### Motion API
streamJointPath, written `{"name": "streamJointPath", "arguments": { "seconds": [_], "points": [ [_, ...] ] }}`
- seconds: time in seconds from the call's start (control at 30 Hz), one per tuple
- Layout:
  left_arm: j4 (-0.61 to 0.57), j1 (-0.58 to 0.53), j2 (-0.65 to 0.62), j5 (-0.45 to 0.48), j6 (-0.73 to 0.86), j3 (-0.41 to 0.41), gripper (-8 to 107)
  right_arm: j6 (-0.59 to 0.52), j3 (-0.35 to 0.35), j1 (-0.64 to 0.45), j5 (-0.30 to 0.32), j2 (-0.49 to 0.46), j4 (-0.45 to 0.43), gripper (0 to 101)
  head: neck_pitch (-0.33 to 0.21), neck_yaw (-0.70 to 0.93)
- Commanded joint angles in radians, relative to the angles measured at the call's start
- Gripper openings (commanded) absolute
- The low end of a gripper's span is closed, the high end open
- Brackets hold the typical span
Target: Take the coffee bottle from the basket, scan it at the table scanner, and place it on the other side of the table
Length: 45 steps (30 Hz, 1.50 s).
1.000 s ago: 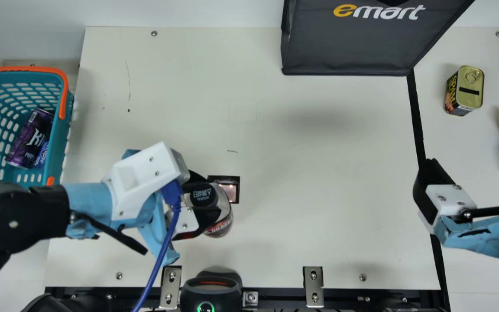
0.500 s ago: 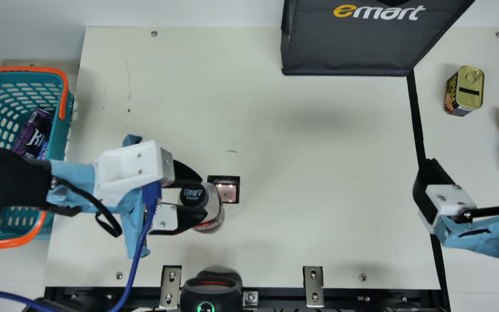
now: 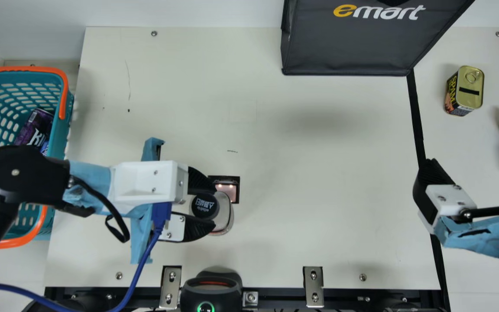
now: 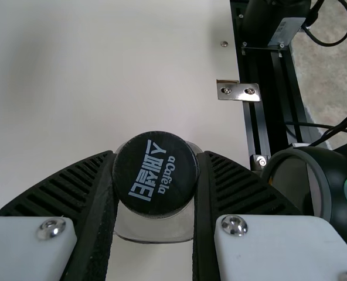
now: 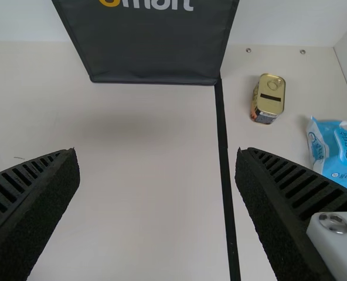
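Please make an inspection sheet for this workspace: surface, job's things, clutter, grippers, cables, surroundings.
surface: table has small dark marks, a black stripe
job's things: bottle beside the small square window; basket at the left
clutter: purple can in basket; yellow can and blue bag at the right
grippers: left gripper grips the bottle; right gripper open, empty
cables: blue cable crosses the near edge
surroundings: dark bag, scanner-like device with green ring

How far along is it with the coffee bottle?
Done: the coffee bottle is out of the basket. In hand: the left end effector holds it at the scanner window; whether the scan has registered, I can't tell. Left: placing it across the table, probably past the black line.
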Motion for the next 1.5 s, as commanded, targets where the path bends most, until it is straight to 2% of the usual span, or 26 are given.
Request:
{"name": "streamJointPath", "arguments": {
  "seconds": [0.0,0.6,1.0,1.47],
  "points": [
    [0.001,0.004,0.004,0.000,0.005,-0.002,-8,0.000,0.000,0.000,0.000,0.000,0.000,95,-0.027,0.000],
    [-0.026,0.115,0.101,0.000,0.105,-0.016,-8,0.000,0.000,0.000,-0.001,0.000,0.000,95,-0.027,0.000],
    [-0.083,0.088,0.165,-0.080,0.166,0.024,-8,0.000,0.000,0.000,-0.001,0.000,0.000,95,-0.027,0.000],
    [-0.100,0.070,0.186,-0.131,0.168,0.042,39,0.000,0.000,0.000,0.000,0.000,0.000,95,-0.027,0.000]
  ]
}}
